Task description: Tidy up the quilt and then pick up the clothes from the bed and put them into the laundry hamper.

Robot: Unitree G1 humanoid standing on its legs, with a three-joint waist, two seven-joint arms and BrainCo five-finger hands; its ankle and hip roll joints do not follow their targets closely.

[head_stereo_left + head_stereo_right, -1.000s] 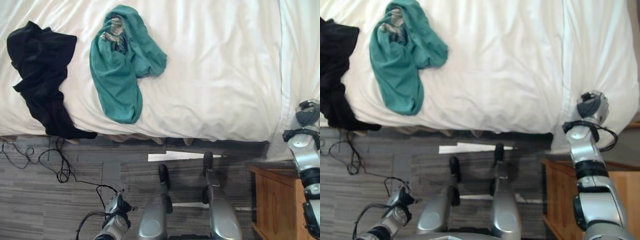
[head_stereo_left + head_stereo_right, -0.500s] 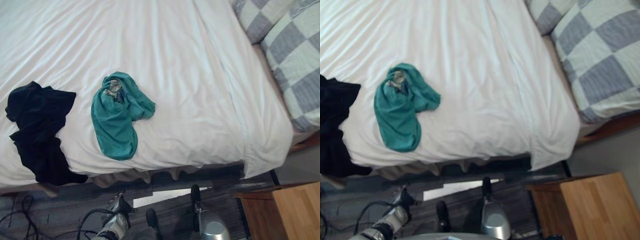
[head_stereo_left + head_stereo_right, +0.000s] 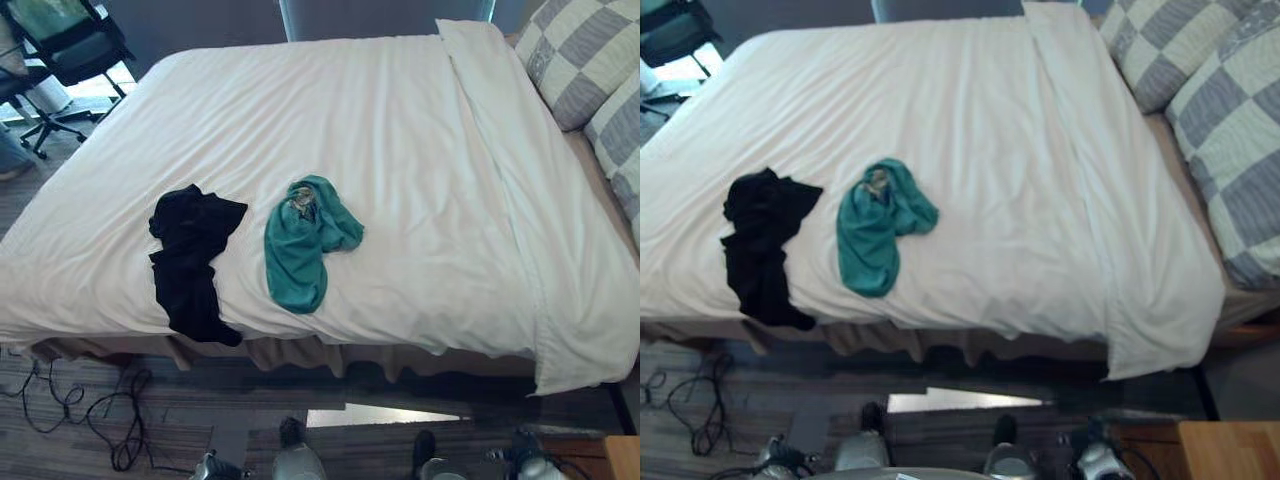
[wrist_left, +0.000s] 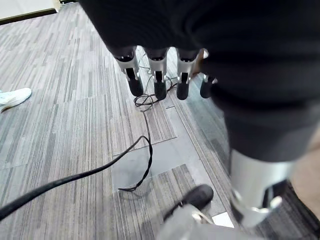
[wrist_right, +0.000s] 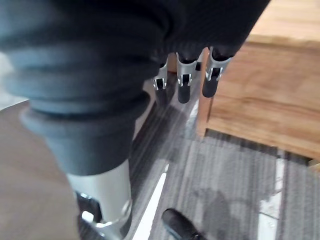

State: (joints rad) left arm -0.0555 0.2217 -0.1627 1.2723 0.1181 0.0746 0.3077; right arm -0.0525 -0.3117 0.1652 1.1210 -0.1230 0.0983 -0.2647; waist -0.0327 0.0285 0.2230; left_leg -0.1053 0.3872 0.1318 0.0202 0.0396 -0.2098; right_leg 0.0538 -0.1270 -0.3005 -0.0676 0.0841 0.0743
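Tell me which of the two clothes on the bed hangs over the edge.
The black garment: its lower end droops past the bed's near edge. The teal garment lies wholly on the quilt.

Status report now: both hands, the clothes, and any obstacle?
Left hand and right hand open, hanging empty over the floor. Black garment and teal garment lie apart on the quilt, near the bed's front edge. Nothing blocks them.

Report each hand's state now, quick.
Left hand: open, fingers straight, hanging over the floor, holding nothing.
Right hand: open, fingers relaxed beside the wooden nightstand, holding nothing.
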